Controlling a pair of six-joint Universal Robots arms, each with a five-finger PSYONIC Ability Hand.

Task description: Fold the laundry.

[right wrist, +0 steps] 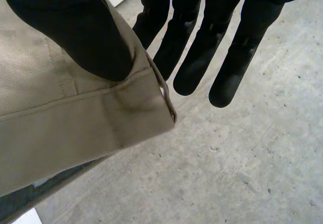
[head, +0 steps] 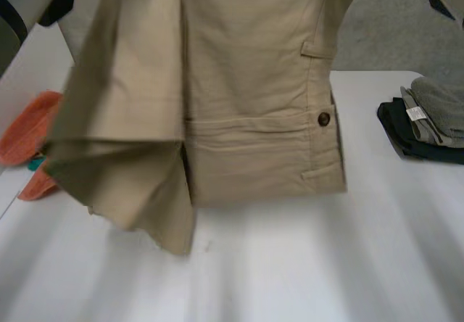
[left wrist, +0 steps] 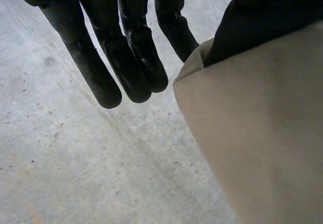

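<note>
The trousers [head: 246, 104] hang over the worktop [head: 326, 278], with their low end clear of it. The left robot hand [left wrist: 136, 62] and the right robot hand [right wrist: 91, 37] each pinch an edge under the thumb, the other fingers straight. I'd worry that such thin grips slip, or that the bunched left flap lands crooked.
</note>
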